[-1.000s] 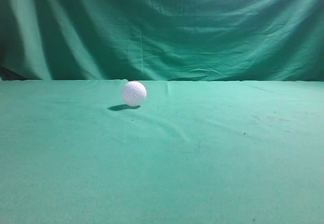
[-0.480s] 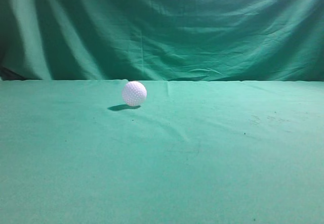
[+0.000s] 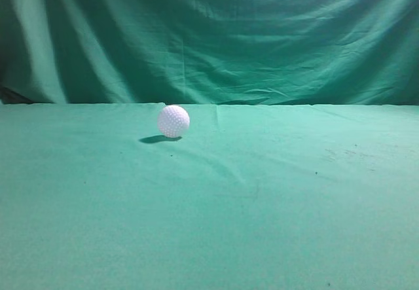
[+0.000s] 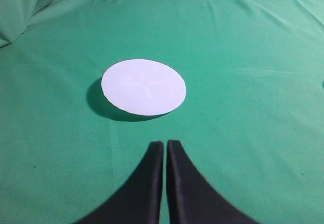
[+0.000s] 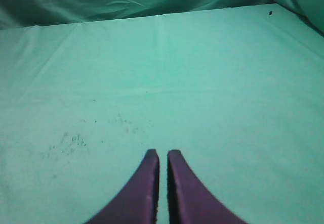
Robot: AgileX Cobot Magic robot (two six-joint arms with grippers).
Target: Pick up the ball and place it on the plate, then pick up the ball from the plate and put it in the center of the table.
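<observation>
The ball (image 3: 173,121), small, white and dimpled, rests on the table (image 3: 262,198) at the back left of centre in the exterior view, with nothing touching it. The ball lies on the green cloth in the left wrist view, ahead of my left gripper (image 4: 165,143), which is shut and empty above the cloth. My right gripper (image 5: 163,152) is shut and empty over bare cloth. Neither gripper shows in the exterior view. The ball does not show in the right wrist view, and the plate does not show in any view.
A draped green backdrop (image 3: 216,38) hangs behind the table. The cloth has small dark specks (image 5: 71,140) to the left of the right gripper. Folded cloth rises at the far left of the left wrist view (image 4: 23,9).
</observation>
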